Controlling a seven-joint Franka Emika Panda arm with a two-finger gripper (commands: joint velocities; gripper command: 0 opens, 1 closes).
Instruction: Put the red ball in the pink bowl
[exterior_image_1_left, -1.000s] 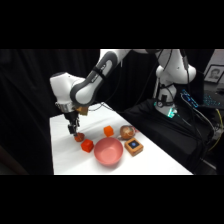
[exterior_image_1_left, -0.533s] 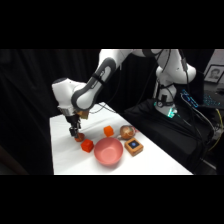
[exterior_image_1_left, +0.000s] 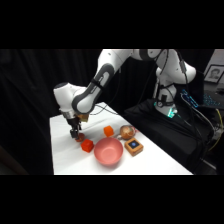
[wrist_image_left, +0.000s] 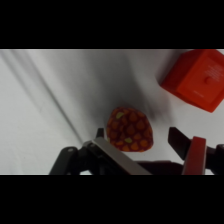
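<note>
The red ball (wrist_image_left: 129, 130), small and dotted with yellow specks, lies on the white table directly under my gripper (wrist_image_left: 139, 136). The gripper is open: one finger (wrist_image_left: 101, 135) stands right beside the ball, the other finger (wrist_image_left: 178, 141) is a gap away on the opposite side. In the side view the gripper (exterior_image_1_left: 76, 134) hangs low over the table's left part, and the ball (exterior_image_1_left: 80, 138) shows only as a red spot at its tips. The pink bowl (exterior_image_1_left: 108, 151) stands to the right, near the front edge, with nothing in it.
A red cube (exterior_image_1_left: 87, 145) (wrist_image_left: 197, 80) lies close beside the ball, between it and the bowl. Behind the bowl are an orange cube (exterior_image_1_left: 108, 131), a brownish ball (exterior_image_1_left: 127, 132) and a brown block with a blue mark (exterior_image_1_left: 134, 145).
The gripper has come down and slightly to the right, ending just above the table around the red ball. The objects have not moved.
</note>
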